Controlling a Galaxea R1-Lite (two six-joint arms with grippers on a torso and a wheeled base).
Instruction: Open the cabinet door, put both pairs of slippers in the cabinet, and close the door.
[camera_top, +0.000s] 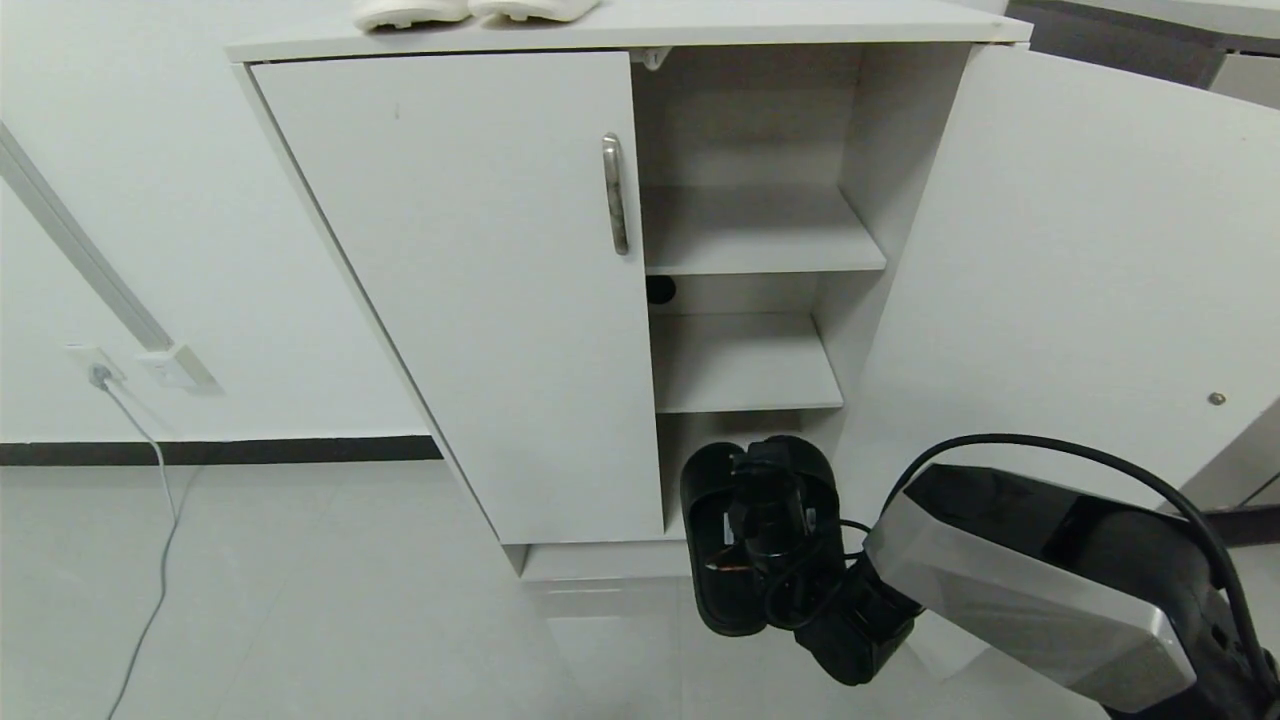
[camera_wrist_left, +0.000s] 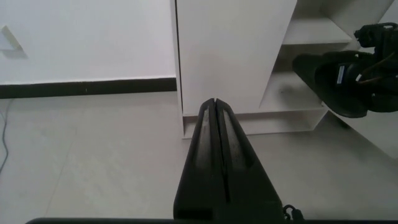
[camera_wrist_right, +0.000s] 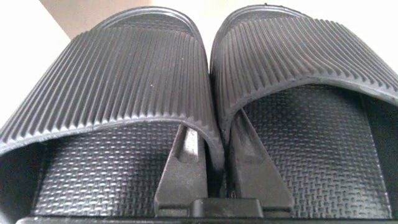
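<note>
A pair of black slippers (camera_top: 725, 560) hangs in front of the cabinet's lowest compartment, just above the floor. My right gripper (camera_top: 768, 495) is shut on them. In the right wrist view its fingers (camera_wrist_right: 186, 165) pinch the two inner strap walls of the black slippers (camera_wrist_right: 124, 81) together. A pair of white slippers (camera_top: 470, 10) lies on the cabinet top (camera_top: 800, 25). The right cabinet door (camera_top: 1080, 260) stands open; the left door (camera_top: 470, 290) is closed. My left gripper (camera_wrist_left: 214, 106) is shut and holds nothing, well above the floor to the left of the black slippers (camera_wrist_left: 339, 84).
Two bare shelves (camera_top: 760, 240) show inside the open half. The closed door has a metal handle (camera_top: 615, 195). A wall socket (camera_top: 95, 365) with a hanging cable (camera_top: 150, 580) is at the far left. Open floor lies before the cabinet.
</note>
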